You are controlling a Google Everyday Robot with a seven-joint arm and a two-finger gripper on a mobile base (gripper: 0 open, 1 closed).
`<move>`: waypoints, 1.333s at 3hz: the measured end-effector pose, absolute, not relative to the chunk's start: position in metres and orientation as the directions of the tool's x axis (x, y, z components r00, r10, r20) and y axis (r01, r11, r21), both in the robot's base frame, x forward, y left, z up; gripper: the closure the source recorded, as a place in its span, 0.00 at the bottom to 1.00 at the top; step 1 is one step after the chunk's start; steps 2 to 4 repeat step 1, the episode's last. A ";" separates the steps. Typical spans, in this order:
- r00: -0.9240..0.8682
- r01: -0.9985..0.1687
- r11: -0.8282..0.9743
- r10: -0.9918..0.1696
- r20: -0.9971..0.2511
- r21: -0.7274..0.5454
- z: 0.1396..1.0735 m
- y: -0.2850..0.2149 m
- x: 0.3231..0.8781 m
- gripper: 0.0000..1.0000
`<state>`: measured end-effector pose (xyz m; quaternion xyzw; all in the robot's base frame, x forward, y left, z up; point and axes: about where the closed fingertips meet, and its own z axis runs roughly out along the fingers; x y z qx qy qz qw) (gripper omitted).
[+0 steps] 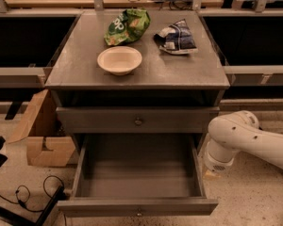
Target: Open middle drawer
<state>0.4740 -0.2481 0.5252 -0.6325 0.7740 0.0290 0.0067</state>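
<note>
Middle drawer (139,173) open, one hand (211,172) outside its side wall, grip unclear; one bowl (119,60), two bags (127,26) (175,36) above.

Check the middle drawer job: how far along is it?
Done: the middle drawer stands pulled far out, its bare grey interior exposed. In hand: nothing that I can see; the gripper hangs outside the drawer's right wall, away from its knob. Left: nothing visible on the opening itself.

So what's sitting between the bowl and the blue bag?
Nothing: in the camera view only bare cabinet top lies between the bowl and the blue bag. The gripper hangs just right of the open middle drawer.
</note>
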 end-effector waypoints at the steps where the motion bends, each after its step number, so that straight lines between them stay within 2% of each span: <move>1: -0.318 -0.948 0.317 -0.948 0.017 -0.007 0.615 -0.282 0.442 0.96; 4: -0.318 -0.948 0.317 -0.948 0.017 -0.007 0.615 -0.282 0.442 0.96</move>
